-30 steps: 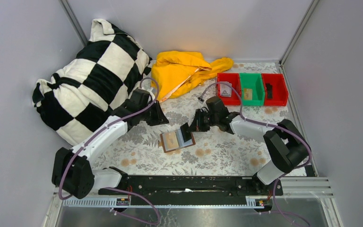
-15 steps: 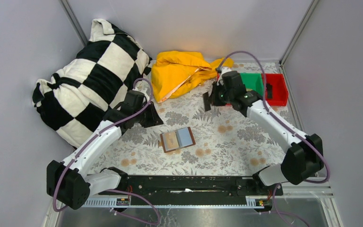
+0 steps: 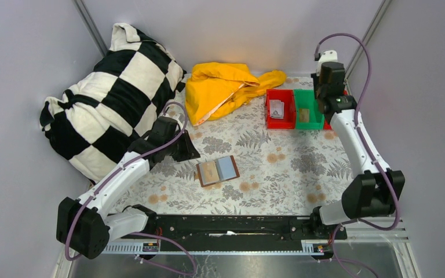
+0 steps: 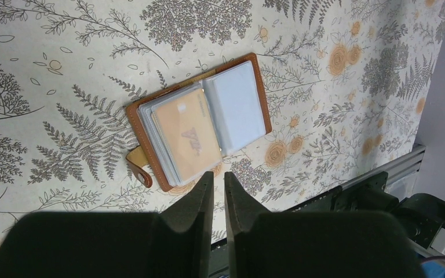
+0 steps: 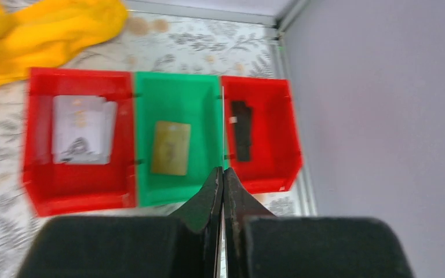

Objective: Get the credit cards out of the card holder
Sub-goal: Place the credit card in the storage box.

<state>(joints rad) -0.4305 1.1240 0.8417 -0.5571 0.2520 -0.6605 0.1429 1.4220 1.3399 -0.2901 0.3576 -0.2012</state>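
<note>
The brown card holder (image 3: 217,170) lies open on the floral table. In the left wrist view the card holder (image 4: 145,136) shows a tan credit card (image 4: 186,136) in its left sleeve and a bare light-blue pocket on the right. My left gripper (image 3: 190,149) (image 4: 218,176) hovers off its back left corner, open by a narrow gap and holding nothing. My right gripper (image 3: 324,110) (image 5: 222,172) is high over the bins, shut on a thin credit card (image 5: 222,127) seen edge-on above the line between the green and right red bins.
Three bins stand at the back right. The left red bin (image 5: 75,185) holds white cards (image 5: 83,128), the green bin (image 5: 177,95) a gold card (image 5: 171,147), the right red bin (image 5: 266,174) a black item (image 5: 242,130). A checkered pillow (image 3: 110,92) and yellow cloth (image 3: 226,87) lie behind.
My right gripper has left the card holder with a card and swung back and right to above the bins. The left arm has shifted only slightly.
</note>
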